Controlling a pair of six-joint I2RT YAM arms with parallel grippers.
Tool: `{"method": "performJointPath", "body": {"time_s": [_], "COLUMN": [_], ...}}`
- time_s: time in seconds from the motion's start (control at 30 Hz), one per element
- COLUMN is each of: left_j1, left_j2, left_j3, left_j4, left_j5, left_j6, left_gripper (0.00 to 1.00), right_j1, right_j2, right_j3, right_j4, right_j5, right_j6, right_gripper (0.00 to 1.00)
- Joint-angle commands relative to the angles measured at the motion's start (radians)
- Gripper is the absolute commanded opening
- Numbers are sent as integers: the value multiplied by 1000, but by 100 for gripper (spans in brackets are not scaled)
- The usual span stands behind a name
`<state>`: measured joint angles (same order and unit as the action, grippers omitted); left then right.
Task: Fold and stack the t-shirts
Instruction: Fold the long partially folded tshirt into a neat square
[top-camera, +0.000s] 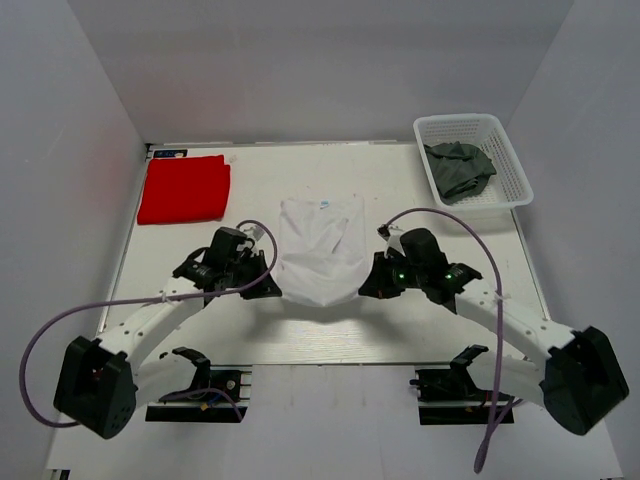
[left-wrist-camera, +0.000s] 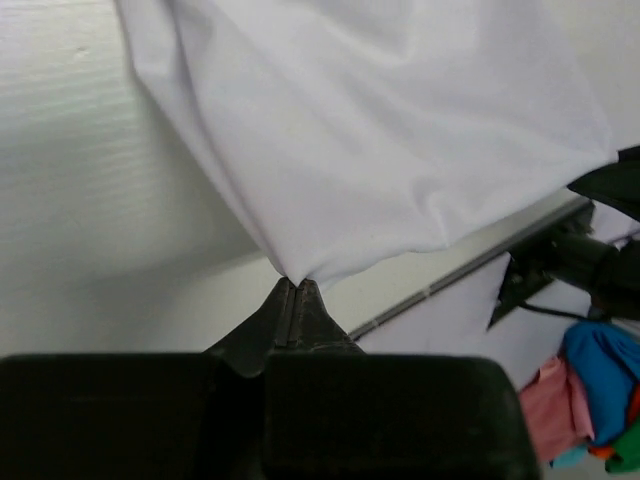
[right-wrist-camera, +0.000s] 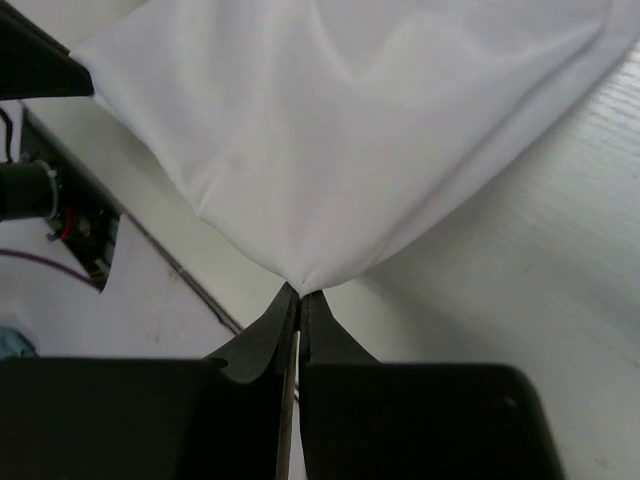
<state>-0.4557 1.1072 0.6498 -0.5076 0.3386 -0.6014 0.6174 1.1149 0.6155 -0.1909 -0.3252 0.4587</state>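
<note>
- My left gripper (left-wrist-camera: 297, 288) is shut tight on 1 bottom corner of the white t-shirt (top-camera: 318, 250). The cloth comes to a point right at my tips.
- My right gripper (right-wrist-camera: 299, 293) is pinched on the other bottom corner in the same way.
- The white t-shirt is in the middle of the top view, on the table (top-camera: 420, 330). Its collar is at the far end and its bottom edge is at my 2 grippers.
- I think this step is the fold that brings the bottom edge up to the collar.
- To do it well, I should lift both corners together, at the same height, so the edge is straight.
- I should hold the 2 corners wide apart so the cloth does not sag in the middle.
- I should go slow and lay the edge down flat before I let go, or the shirt may slide or wrinkle.
- The cloth looks soft and thin, so I guess a hard tug could pull it out of my tips.
- The red t-shirt (top-camera: 183, 188) lies folded flat in the upper left of the top view, well apart from the white one.
- The white basket (top-camera: 457, 119) sits in the upper right of the top view. 1 dark grey-green cloth (top-camera: 458, 170) lies bunched up in it, and I see nothing else inside.
- In the lower right of my left wrist view there is bright cloth (left-wrist-camera: 590, 390) past the table edge. I cannot tell what holds it.
</note>
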Motion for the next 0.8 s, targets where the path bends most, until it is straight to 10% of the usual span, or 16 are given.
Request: {"method": "performJointPath", "body": {"time_s": [0.0, 0.37, 0.77], "left_j1": [-8, 2, 23], "left_j2": [-102, -83, 269], "left_j3": [25, 229, 531], "left_j4": [-35, 46, 7], "left_j5": [120, -50, -345], "left_j6": [17, 11, -26], "left_gripper": [0, 0, 0], "right_j1": [4, -25, -139], "right_j2": [-76, -27, 189], "right_j3": [50, 268, 486], "right_j4": [-129, -206, -185], "right_j5": [-80, 198, 226], "right_j6": [-37, 41, -6], "right_gripper": [0, 0, 0]}}
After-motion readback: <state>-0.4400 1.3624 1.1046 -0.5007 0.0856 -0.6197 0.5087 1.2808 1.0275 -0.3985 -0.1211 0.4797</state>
